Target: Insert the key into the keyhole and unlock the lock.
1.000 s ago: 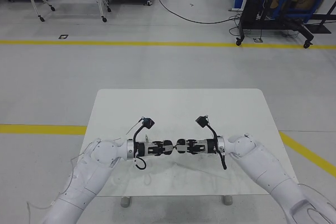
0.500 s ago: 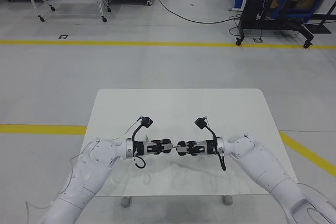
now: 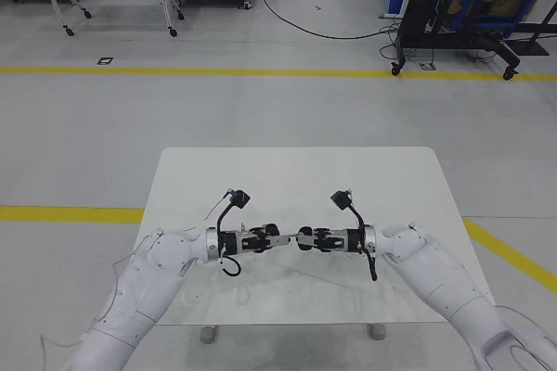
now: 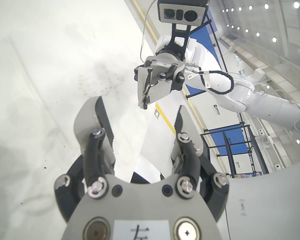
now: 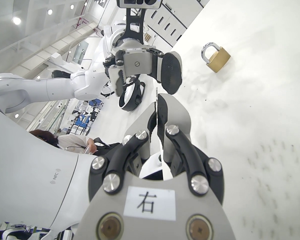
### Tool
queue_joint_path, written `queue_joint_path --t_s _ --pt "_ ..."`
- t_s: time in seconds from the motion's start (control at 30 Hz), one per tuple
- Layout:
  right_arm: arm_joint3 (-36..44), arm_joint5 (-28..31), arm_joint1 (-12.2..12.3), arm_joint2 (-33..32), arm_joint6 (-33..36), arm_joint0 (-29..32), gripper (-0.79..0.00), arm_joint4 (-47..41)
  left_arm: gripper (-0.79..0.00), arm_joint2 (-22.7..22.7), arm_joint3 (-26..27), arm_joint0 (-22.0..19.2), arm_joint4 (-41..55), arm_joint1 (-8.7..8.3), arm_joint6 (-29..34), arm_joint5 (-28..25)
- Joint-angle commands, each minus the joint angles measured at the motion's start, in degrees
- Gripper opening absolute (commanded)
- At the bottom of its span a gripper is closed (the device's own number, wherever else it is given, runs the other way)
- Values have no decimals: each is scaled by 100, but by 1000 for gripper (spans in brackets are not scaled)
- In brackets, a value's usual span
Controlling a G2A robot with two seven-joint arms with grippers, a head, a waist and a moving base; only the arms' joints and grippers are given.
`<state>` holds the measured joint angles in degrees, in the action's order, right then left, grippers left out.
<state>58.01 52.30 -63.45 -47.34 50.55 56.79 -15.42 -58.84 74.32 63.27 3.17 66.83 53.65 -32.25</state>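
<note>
Jutting from right jaws (closed): key (image 5: pixel 156 97)

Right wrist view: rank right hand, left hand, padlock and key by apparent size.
1. right hand: largest, but it is nearest the camera, so its true size is unsure
2. left hand: farther off
3. padlock: lying on the table
4. key: a thin edge-on sliver between the right hand's fingers

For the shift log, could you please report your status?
Left gripper open, empty. Right gripper shut on thin silver metal key. Brass padlock lies on white table, unheld; left gripper directly facing key.
</note>
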Motion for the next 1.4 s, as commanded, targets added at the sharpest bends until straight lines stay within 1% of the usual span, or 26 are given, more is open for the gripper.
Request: queue_joint_path --t_s 0.0,0.07,0.13,0.2,0.27,0.33,0.6,0.7,0.73,0.83,0.87,0.9,0.97,1.0,1.07,1.13,1.27,1.3,1.37 --pt "-102 244 22 -152 -296 22 -785 77 0 -76 9 37 66 -12 -141 -111" --pt "-163 570 56 -345 -617 93 -785 101 0 -158 48 83 113 -26 -301 -217" --pt "-29 570 110 -610 -939 199 -785 231 0 -251 148 112 82 -48 -391 -387" --pt "242 570 178 -907 -1206 444 -785 322 0 -406 342 197 99 -80 -565 -608" --pt "292 570 190 -955 -1234 494 -785 322 0 -618 590 314 160 -125 -692 -757" --pt "292 570 190 -955 -1234 494 -785 322 0 -790 790 393 101 -160 -820 -766" --pt "292 570 190 -955 -1234 494 -785 322 0 -790 790 393 101 -160 -820 -766" --pt "292 570 190 -955 -1234 494 -785 322 0 -970 948 458 -227 -182 -1215 -522" --pt "292 570 190 -955 -1234 494 -785 322 0 -1102 1081 499 -611 -210 -1360 -439" --pt "292 570 190 -955 -1234 494 -785 322 0 -1382 1799 786 -2367 -297 -1692 -60" --pt "292 570 190 -955 -1234 494 -785 322 0 -1428 2065 892 -3128 -328 -1700 154" --pt "292 570 190 -955 -1234 494 -785 322 0 -1458 2329 1004 -3928 -350 -1778 484" --pt "292 570 190 -955 -1234 494 -785 322 0 -1315 2723 1235 -5220 -366 -1780 1117" --pt "292 570 190 -955 -1234 494 -785 322 0 -1209 2819 1305 -5641 -363 -1725 1408" --pt "292 570 190 -955 -1234 494 -785 322 0 -967 2867 1319 -6311 -345 -1521 1872" --pt "292 570 190 -955 -1234 494 -785 322 0 -709 2785 1257 -6547 -298 -1487 2205" --pt "292 570 190 -955 -1234 494 -785 322 0 -254 2246 891 -6766 -181 -1368 2667" --pt "292 570 190 -955 -1234 494 -785 322 -12 -142 2117 792 -6770 -149 -1311 2742" --pt "292 570 190 -955 -1234 494 -785 322 -102 53 1884 608 -6793 -94 -1113 2810"
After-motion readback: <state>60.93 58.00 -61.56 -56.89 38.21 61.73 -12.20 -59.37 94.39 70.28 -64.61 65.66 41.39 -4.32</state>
